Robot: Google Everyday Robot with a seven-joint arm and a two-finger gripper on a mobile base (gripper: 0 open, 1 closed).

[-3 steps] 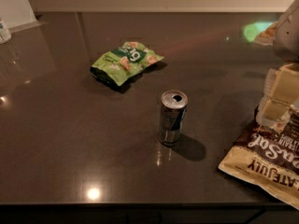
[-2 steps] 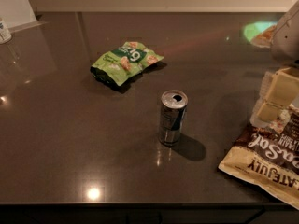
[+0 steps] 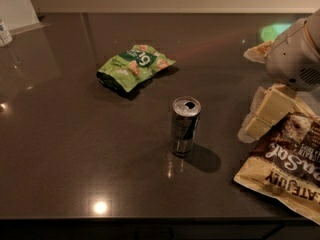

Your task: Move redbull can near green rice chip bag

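The redbull can [image 3: 184, 126] stands upright near the middle of the dark table, its shiny pull-tab top showing. The green rice chip bag [image 3: 134, 66] lies flat behind it and to the left, well apart from the can. My gripper [image 3: 262, 115] hangs at the right side of the view, cream-coloured, below the white arm housing [image 3: 295, 54]. It is to the right of the can with a clear gap between them, and it holds nothing that I can see.
A larger tan-and-brown bag with white lettering [image 3: 292, 166] lies at the front right, partly under the gripper. The table's front edge [image 3: 150, 219] runs along the bottom. A small white container [image 3: 4, 32] stands at the far left.
The arm and gripper have moved left and slightly down, further into view and closer to the can. The can and both bags have not moved.
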